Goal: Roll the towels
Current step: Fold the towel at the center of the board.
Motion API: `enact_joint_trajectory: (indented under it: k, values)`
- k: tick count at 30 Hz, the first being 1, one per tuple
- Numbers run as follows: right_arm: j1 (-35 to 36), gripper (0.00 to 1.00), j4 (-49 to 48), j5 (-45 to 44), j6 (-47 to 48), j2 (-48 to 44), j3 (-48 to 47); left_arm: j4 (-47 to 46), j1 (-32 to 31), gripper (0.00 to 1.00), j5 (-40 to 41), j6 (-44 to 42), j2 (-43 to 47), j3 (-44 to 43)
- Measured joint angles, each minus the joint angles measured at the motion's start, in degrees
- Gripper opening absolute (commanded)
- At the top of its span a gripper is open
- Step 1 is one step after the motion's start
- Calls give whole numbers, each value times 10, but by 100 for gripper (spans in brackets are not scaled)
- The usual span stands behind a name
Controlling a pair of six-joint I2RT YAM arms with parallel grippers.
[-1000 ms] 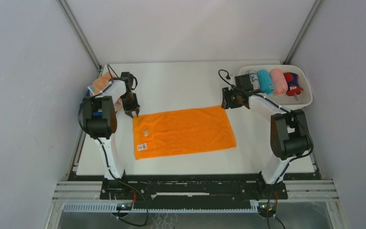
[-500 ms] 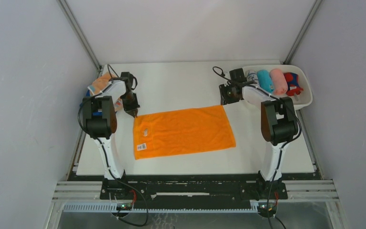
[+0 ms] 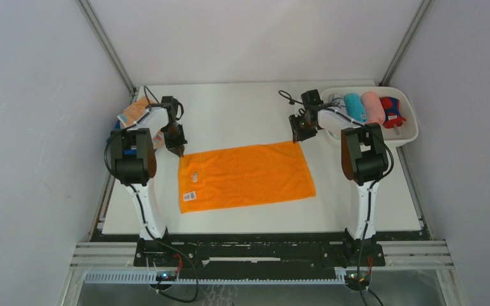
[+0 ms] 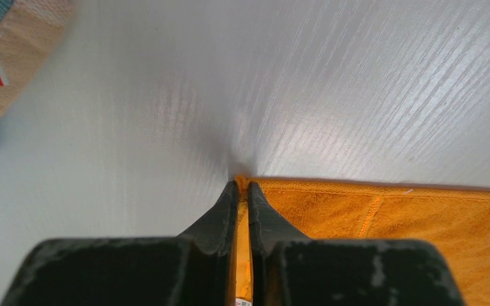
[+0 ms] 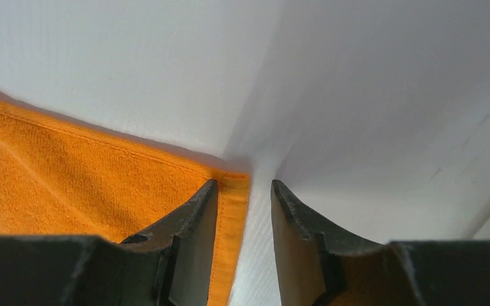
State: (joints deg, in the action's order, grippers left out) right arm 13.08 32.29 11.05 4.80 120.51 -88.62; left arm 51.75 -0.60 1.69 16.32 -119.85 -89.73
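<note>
The orange towel (image 3: 245, 176) is lying flat in the middle of the top view, on the white table (image 3: 242, 108). The left gripper (image 4: 242, 186) is pinching the towel's upper-left corner, with its jaws closed on a thin fold of cloth. The right gripper (image 5: 244, 185) is sitting at the upper-right corner with its jaws apart. The hemmed edge is lying between them, unclamped. In the upper right, a white tray (image 3: 403, 138) is holding rolled towels (image 3: 374, 108). More towels (image 3: 134, 113) are lying at the table's left edge.
</note>
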Motion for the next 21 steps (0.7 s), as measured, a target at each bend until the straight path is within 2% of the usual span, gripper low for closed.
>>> enact_joint_trajectory:
  k: [9, 21]
  values:
    - [15, 33, 51, -11, 16, 45, -69, 0, 0, 9, 0, 0, 0, 0]
    - [33, 30, 106, -59, 43, 55, -94, 0, 0, 9, 0, 0, 0, 0]
